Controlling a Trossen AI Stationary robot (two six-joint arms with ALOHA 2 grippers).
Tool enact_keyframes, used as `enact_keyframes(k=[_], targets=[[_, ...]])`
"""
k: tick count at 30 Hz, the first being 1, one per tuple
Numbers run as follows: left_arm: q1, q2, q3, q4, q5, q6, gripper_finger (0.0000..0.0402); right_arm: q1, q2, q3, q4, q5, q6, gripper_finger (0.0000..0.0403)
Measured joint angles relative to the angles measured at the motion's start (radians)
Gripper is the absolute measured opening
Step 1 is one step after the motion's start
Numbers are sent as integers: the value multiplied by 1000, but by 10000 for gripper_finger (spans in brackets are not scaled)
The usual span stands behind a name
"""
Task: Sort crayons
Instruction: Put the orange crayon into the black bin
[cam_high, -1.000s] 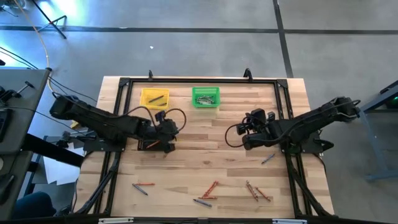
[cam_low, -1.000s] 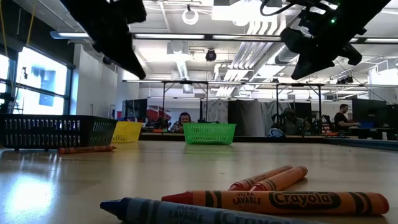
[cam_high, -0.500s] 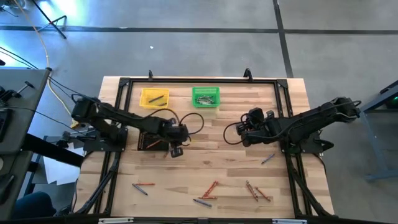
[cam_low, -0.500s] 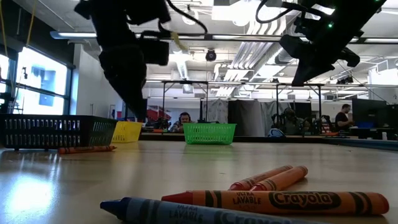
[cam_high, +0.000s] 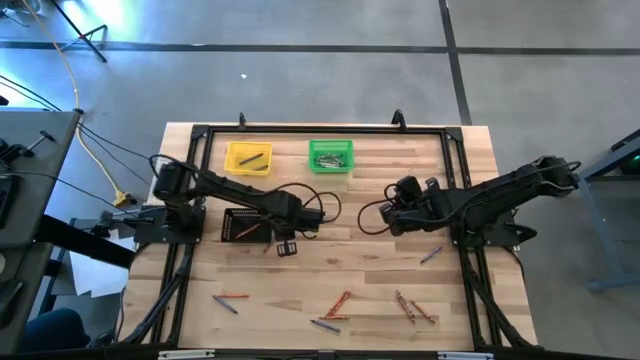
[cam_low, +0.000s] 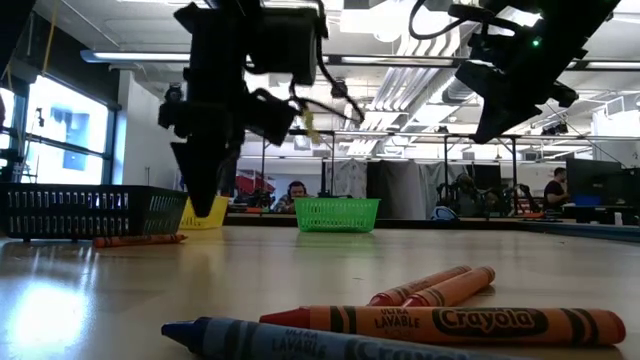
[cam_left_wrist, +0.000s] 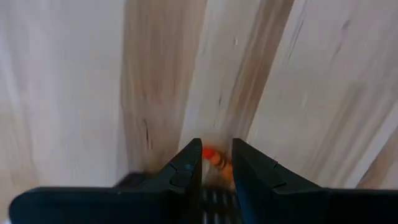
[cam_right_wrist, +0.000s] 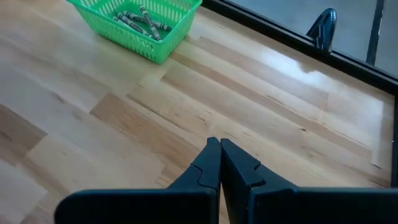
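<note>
My left gripper (cam_high: 288, 247) hangs over the table just right of the black mesh bin (cam_high: 245, 225), pointing down, part open and holding nothing. In the low view the left gripper (cam_low: 200, 205) stands a little above the wood. My right gripper (cam_high: 390, 215) hovers right of centre, shut and holding nothing (cam_right_wrist: 219, 144). Loose crayons lie near the front edge: a pair (cam_high: 230, 300) at the left, a cluster (cam_high: 335, 308) in the middle, more (cam_high: 415, 308) at the right. The green bin (cam_high: 330, 155) holds several dark crayons. An orange crayon lies beyond my left gripper's two fingers; only a short orange end (cam_left_wrist: 211, 159) shows in the gap. The fingers (cam_left_wrist: 186, 167) come from above, pointing down. The crayon lies on the table by the black bin; part of it is hidden by the fingers.
The yellow bin (cam_high: 248, 157) stands at the back left beside the green one. One crayon (cam_high: 430, 256) lies alone near the right arm, another (cam_low: 140, 240) by the black bin. A black frame (cam_high: 320, 130) runs round the table. Bare wood lies in the middle.
My left gripper has stayed beside the black bin, has come down, and has tipped from slanting to pointing straight down. My right gripper has rolled a little in place.
</note>
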Motion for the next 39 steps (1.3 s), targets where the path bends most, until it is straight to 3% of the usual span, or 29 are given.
enact_keyframes(k=[15, 33, 39], targets=[[38, 103, 39, -99, 4, 65, 74, 0, 0, 0, -5, 0, 0, 0], [22, 103, 38, -77, 4, 67, 74, 0, 0, 0, 28, -28, 0, 0], [29, 103, 37, -10, 7, 153, 74, 1, 0, 0, 35, -42, 0, 0]])
